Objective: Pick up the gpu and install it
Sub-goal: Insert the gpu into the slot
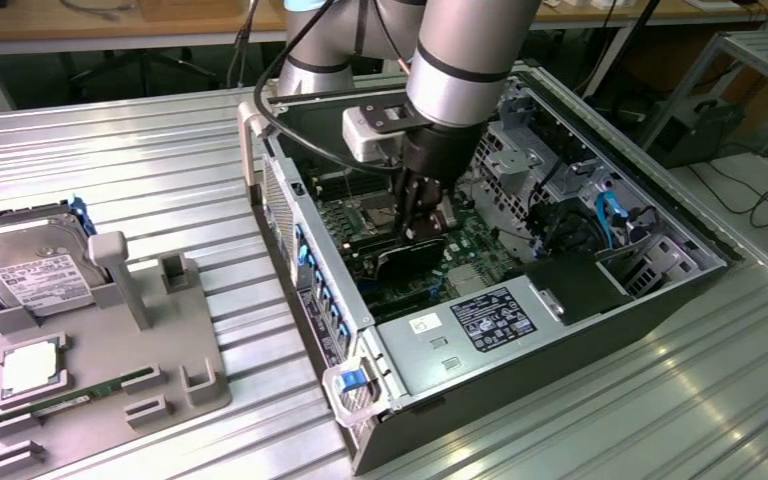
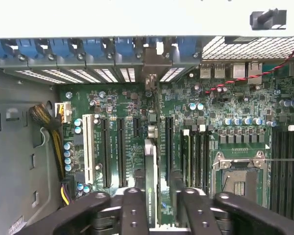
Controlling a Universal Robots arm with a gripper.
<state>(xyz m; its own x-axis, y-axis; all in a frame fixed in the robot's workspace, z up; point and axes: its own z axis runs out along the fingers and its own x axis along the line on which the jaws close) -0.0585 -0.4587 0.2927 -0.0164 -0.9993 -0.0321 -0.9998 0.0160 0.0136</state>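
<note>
You see the arm reaching down into the open computer case (image 1: pixel 544 330), which lies on its side on the ribbed metal table (image 1: pixel 131 170). The gripper (image 1: pixel 418 222) is still open around the gpu (image 1: pixel 408 258), about to close on it: in the exterior view its dark fingers stand at the card's upper edge, and the black round fan faces 6 o'clock, just below the fingertips.

In the wrist view you look straight down the gripper (image 2: pixel 156 205); the two black fingers (image 2: pixel 134 210) stand on either side of the gpu (image 2: pixel 150 196), seen edge-on as a thin strip with a green label. The card stands upright over the motherboard (image 2: pixel 225 112), among the long black slots (image 2: pixel 107 152), its far end running toward the silver bracket area by the rear wall. You cannot tell whether it is fully seated.

In the exterior view, at 9 o'clock from the case, you note a gray tray (image 1: pixel 104 370) holding a hard drive (image 1: pixel 24 265), a processor (image 1: pixel 31 365) and a memory stick (image 1: pixel 71 398).
</note>
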